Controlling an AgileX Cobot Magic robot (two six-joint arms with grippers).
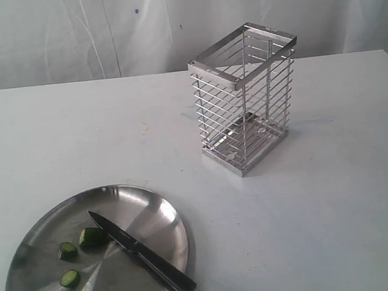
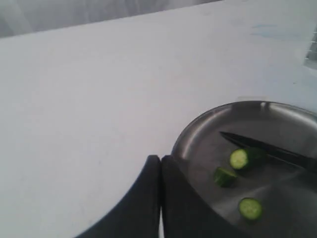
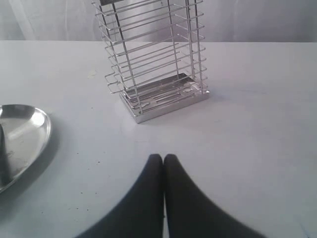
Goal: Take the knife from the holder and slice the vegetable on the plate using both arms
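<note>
Okay, risks first. The knife lies loose across the plate, with its tip toward the plate's middle and its handle end past the plate's rim. Any bump there could lever it off or swing the blade through the pieces. The left gripper is pressed together and holds nothing. It sits just beside the plate's rim, so a careless sweep could shove the plate (shiny steel on a smooth table, I'd expect it to slide). The right gripper is also together and empty, off the plate and facing the holder. The holder stands empty, well apart from the plate.

The vegetable is in three short dark green chunks on the plate, with pale cut faces. The biggest is against the blade and the other two are just beside it. They look round and light, so likely to roll. Slicing looks done.
</note>
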